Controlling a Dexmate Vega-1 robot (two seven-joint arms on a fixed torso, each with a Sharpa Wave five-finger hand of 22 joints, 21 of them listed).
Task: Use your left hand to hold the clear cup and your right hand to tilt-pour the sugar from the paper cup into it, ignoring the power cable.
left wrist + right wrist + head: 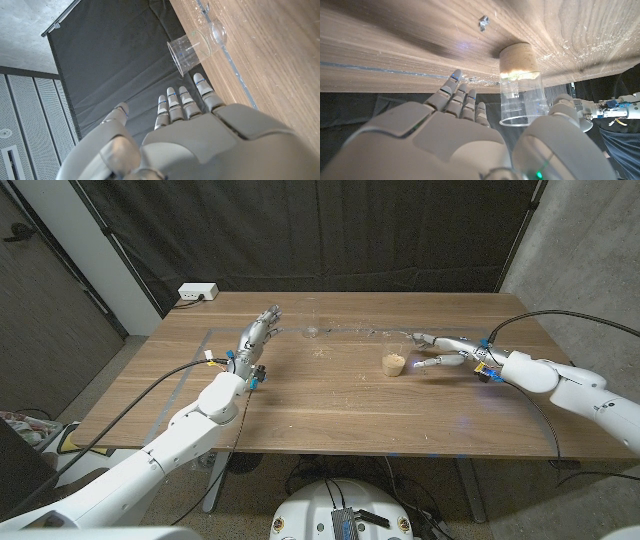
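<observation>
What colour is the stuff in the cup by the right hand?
Pale tan, filling the bottom of the cup; clearest in the right wrist view.

We see an empty clear cup (313,330) upright near the far edge of the table (330,410). A second clear cup (394,363), with sugar (393,367) at its bottom, stands upright near the table's middle.

The table (330,405) is wood with a visible grain and a slight sheen, and there's a clear glossy strip (235,67) of something like tape running across it. Both cups look like see-through smooth plastic: the empty one (192,49) and the one with sandy, grainy stuff in the bottom (522,90). The robot hands (470,145) have smooth, matt grey-white shells, and the backdrop (330,230) is dull black cloth with creases.
</observation>
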